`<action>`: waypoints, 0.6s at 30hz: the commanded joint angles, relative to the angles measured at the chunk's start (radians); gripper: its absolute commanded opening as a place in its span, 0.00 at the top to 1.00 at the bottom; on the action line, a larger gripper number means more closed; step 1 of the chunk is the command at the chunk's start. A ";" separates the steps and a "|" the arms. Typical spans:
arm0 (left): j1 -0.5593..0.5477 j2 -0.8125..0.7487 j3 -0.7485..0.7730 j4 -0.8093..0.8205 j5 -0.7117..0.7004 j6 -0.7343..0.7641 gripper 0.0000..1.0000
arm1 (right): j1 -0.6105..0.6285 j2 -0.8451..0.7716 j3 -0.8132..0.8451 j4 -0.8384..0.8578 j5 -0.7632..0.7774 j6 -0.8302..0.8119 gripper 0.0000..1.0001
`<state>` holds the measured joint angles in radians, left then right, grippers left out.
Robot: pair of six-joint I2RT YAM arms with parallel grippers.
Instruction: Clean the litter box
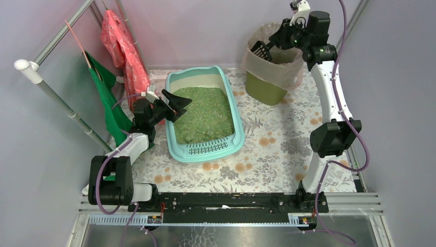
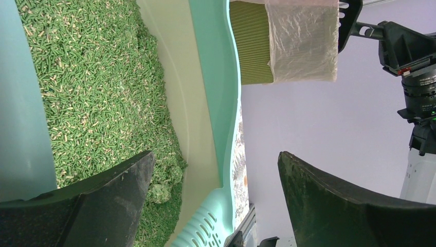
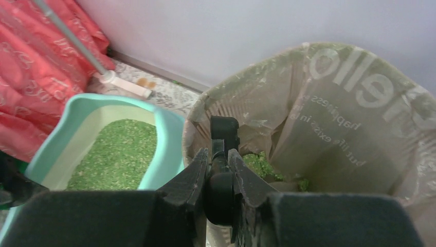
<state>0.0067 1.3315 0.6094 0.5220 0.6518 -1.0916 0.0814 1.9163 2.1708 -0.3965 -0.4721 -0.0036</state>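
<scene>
Litter box: the litter box (image 1: 238, 128) sits on the far-left part of the table (image 1: 288, 154), grille end toward the near edge, with green granules (image 1: 203, 110) filling its pan.
Right tool: the right gripper (image 1: 280, 37) is narrowed hard onto the black handle of the scoop (image 1: 261, 50), holding it over the mouth of the bin (image 1: 265, 88) at the far-right corner.
Left tool: the left gripper (image 1: 177, 103) is spread wide and holds nothing. It hangs above the box's left rim.
Bin contents: green clumps (image 3: 259, 164) show inside the bag (image 3: 329, 128). Cannot tell whether any rest on the scoop.
Step judged: emptying the scoop.
Recommended practice: hold the scoop head within the bag's rim, tip it fully, shake lightly, avoid snagging the plastic, then lift straight clear.
Risk: granules falling onto the table beside the bin.
</scene>
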 commanded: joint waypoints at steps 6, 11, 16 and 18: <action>-0.002 0.012 -0.026 -0.028 -0.011 0.029 0.01 | 0.042 -0.060 -0.043 0.075 0.010 0.049 1.00; -0.002 0.016 0.006 -0.080 -0.009 0.065 0.01 | -0.006 -0.123 -0.078 0.113 0.096 0.110 1.00; -0.029 0.019 0.036 -0.115 -0.007 0.097 0.01 | -0.025 -0.232 -0.177 0.225 0.142 0.122 1.00; -0.040 0.018 0.049 -0.129 -0.008 0.110 0.01 | -0.025 -0.272 -0.213 0.272 0.142 0.129 1.00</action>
<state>-0.0135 1.3319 0.6308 0.4713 0.6552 -1.0542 0.0566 1.7817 1.9873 -0.3046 -0.3653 0.0971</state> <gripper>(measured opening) 0.986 0.206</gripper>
